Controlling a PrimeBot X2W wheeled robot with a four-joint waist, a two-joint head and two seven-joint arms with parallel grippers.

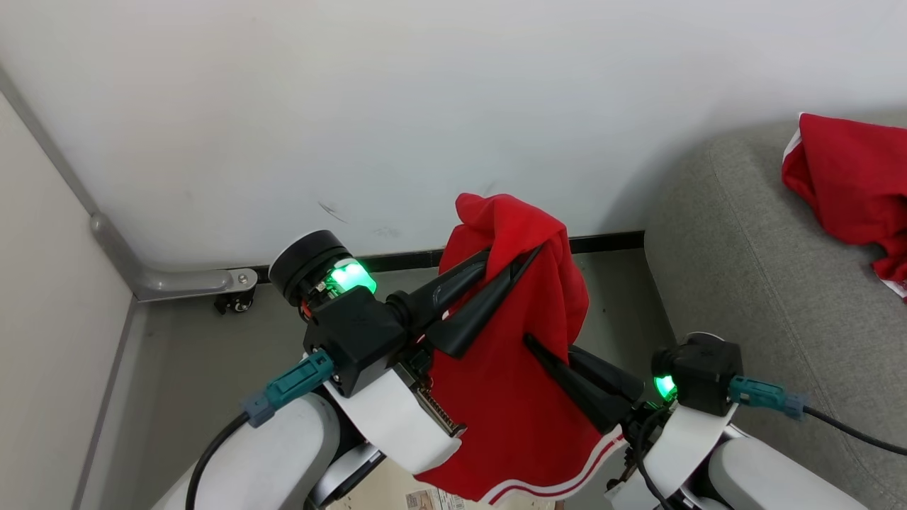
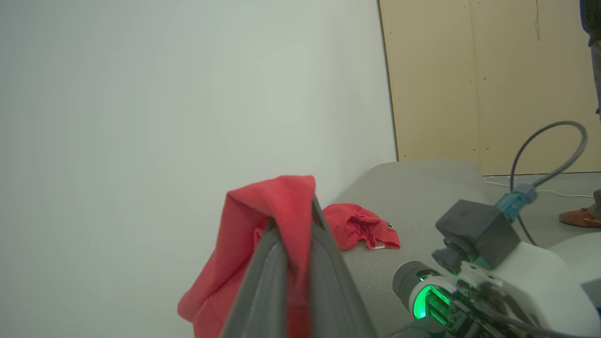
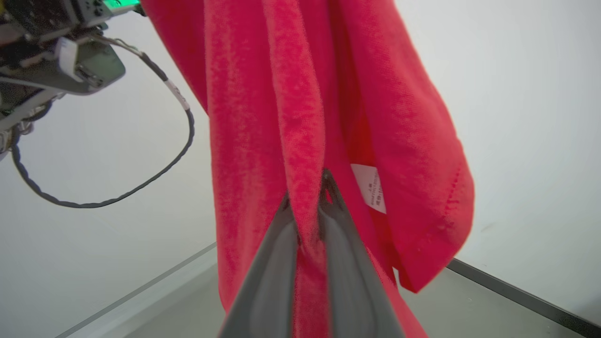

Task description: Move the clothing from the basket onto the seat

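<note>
A red piece of clothing (image 1: 510,397) with white striped trim hangs in the air between my arms. My left gripper (image 1: 514,253) is shut on its top fold, and the red cloth (image 2: 277,202) drapes over the fingertips. My right gripper (image 1: 530,340) is shut on a lower fold, with fabric (image 3: 263,117) pinched between the tips of the right gripper (image 3: 307,197). A second red garment (image 1: 850,184) lies on the grey seat (image 1: 751,283), and the garment (image 2: 359,225) and the seat (image 2: 422,188) are also in the left wrist view. The basket is out of view.
A white wall (image 1: 425,106) with a dark baseboard (image 1: 609,242) stands just behind the hanging garment. A grey floor (image 1: 198,354) and a metal bracket (image 1: 191,282) are at the left. A person's foot (image 2: 580,217) stands on the floor beyond the seat, before a tan panel wall (image 2: 469,84).
</note>
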